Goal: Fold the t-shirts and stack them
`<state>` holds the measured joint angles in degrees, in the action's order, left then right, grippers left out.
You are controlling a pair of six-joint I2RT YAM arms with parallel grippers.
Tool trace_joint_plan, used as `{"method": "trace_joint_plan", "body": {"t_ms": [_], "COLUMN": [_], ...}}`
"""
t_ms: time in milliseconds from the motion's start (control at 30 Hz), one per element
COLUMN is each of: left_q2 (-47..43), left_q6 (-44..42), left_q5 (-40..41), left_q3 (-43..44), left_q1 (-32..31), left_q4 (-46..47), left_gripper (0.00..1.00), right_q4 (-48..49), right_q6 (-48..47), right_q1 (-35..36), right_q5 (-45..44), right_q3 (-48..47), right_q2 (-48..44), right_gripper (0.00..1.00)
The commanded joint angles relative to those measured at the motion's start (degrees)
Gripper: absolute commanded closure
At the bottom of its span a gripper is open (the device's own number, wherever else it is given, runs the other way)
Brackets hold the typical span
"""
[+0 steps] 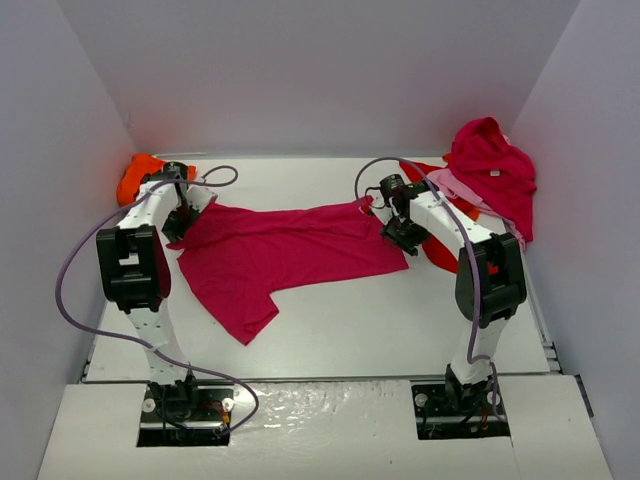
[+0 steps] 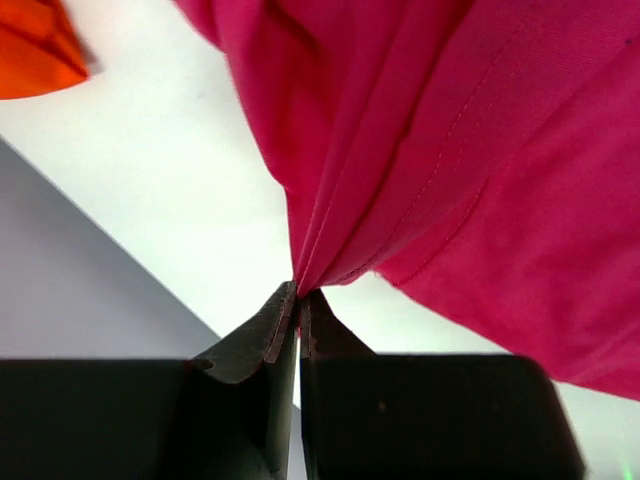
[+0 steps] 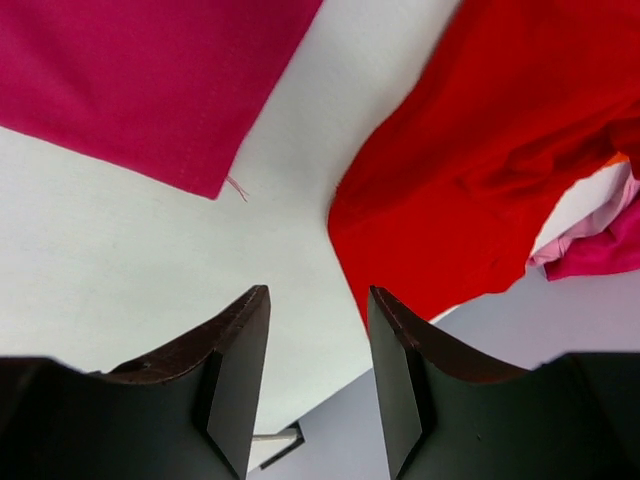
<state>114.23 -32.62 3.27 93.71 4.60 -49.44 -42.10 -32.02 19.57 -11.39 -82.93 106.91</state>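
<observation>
Status on folding: barely begun, no folded shirt and no neat stack anywhere in view. Working on one magenta-crimson soft cloth t-shirt [image 1: 290, 255], spread mostly flat across the middle of the white table [image 1: 350, 320], lying crosswise, one sleeve or corner trailing toward the near edge. Pinched at its left end by the left gripper [image 2: 298, 295], jaws fully closed on a bunched fold of the fabric, pleats fanning up from the fingertips in the wrist view. Hovering at the shirt's right end with the right gripper [image 3: 318, 300], jaws partly apart, nothing between them, only bare table below; hemmed corner of the magenta shirt just ahead to one side, bright red cloth t-shirt [image 3: 480, 170] just ahead to the other. Not gripping either. Left to do, as a judgement: a second hold on the right end, then every fold of this shirt, then placing. Waiting after that: the red one lying beside the right arm, a crumpled heap at the far right with a crimson t-shirt [image 1: 492, 160] on top of a light pink one [image 1: 455, 190], plus a bunched orange t-shirt [image 1: 137, 177] in the far left corner behind the left arm. Roughly: first of several shirts, first step of it
</observation>
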Motion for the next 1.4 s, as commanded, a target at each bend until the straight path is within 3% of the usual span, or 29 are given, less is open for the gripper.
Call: {"method": "trace_joint_plan", "body": {"t_ms": [0, 500, 700, 1100, 1367], "left_q2": [-4.43, -3.84, -4.33, -6.04, -7.21], "left_q6": [0.21, 2.19, 1.69, 0.98, 0.50], "left_q5": [-0.09, 1.30, 1.94, 2.45, 2.68], "left_q3": [4.92, 4.65, 3.13, -0.28, -2.48], "left_q1": [-0.92, -3.99, -5.93, -6.01, -6.01], "left_q4": [-2.70, -1.19, 0.15, 2.94, 3.61], "left_gripper": [1.00, 1.00, 1.00, 1.00, 1.00], "right_q4": [0.79, 2.19, 11.86, 16.00, 19.89], "right_q6": [-2.98, -8.67, -10.03, -8.85, -8.66], "right_q1": [3.15, 9.92, 13.49, 20.68, 21.37], "right_q5": [3.89, -10.41, -24.53, -27.81, -31.64], "right_q3": [-5.51, -22.82, -17.68, -12.61, -14.24], "right_q2": [2.47, 23.20, 24.20, 21.76, 25.38], "right_gripper": [0.59, 0.71, 0.70, 0.67, 0.67]}}
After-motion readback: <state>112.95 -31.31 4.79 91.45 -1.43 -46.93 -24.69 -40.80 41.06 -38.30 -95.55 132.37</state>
